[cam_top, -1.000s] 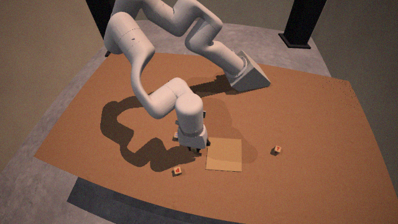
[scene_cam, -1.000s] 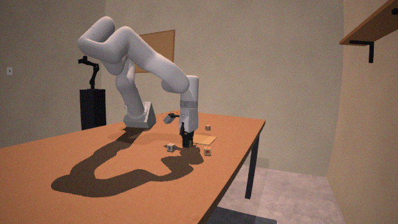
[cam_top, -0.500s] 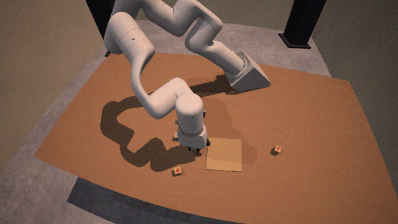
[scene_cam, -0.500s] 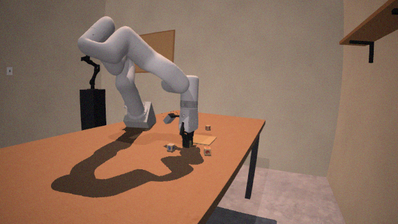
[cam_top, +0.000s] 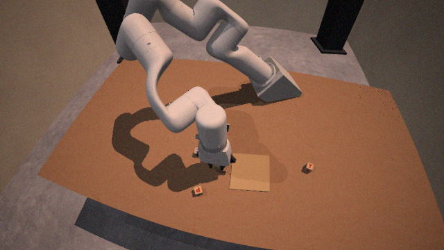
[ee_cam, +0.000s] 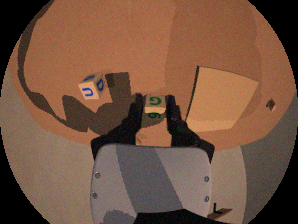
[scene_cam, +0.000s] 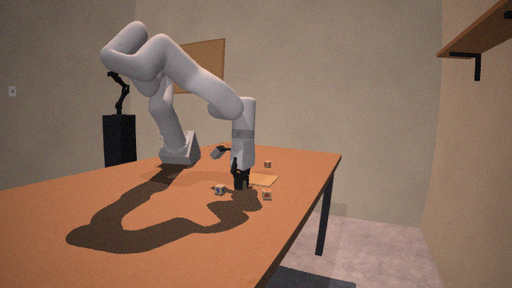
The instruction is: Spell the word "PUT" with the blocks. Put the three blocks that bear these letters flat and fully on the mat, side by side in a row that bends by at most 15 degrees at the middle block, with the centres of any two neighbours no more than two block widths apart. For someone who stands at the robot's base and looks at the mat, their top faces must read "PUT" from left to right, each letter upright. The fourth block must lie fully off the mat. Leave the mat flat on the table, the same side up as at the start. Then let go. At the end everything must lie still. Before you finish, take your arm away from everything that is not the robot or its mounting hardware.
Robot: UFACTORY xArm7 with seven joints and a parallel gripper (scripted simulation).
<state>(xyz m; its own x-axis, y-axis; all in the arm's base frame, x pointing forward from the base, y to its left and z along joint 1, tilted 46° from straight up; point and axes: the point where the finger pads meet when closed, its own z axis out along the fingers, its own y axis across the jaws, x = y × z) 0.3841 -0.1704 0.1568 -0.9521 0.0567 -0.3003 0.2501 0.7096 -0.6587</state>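
Where the arm's shadow crosses the matte orange-brown table (cam_top: 347, 139) (scene_cam: 120, 212) (ee_cam: 130, 40), we find the gripper (cam_top: 217, 167) (scene_cam: 241, 186) (ee_cam: 155, 102) part-narrowed around the green-lettered block (scene_cam: 245, 184) (ee_cam: 155, 103); whether it grips, we cannot tell. Thin, flat, squarish mat (cam_top: 250, 172) (scene_cam: 265, 179) (ee_cam: 220, 100), pale tan, just beside. We note three cubes off it: the red P block (cam_top: 198, 190) (scene_cam: 266, 194), nearest the long edge opposite the arm's base (cam_top: 284, 91) (scene_cam: 180, 157); the blue-lettered U block (cam_top: 196, 151) (scene_cam: 219, 190) (ee_cam: 91, 87), across the gripper from the mat; the T block (cam_top: 309, 167) (scene_cam: 267, 164), beyond the mat's other side.

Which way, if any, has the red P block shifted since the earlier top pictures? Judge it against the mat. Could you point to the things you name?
No: the P block (cam_top: 198, 190) (scene_cam: 266, 194) shows no visible shift, lying off the same corner of the mat (cam_top: 250, 172) (scene_cam: 264, 179) (ee_cam: 222, 100).
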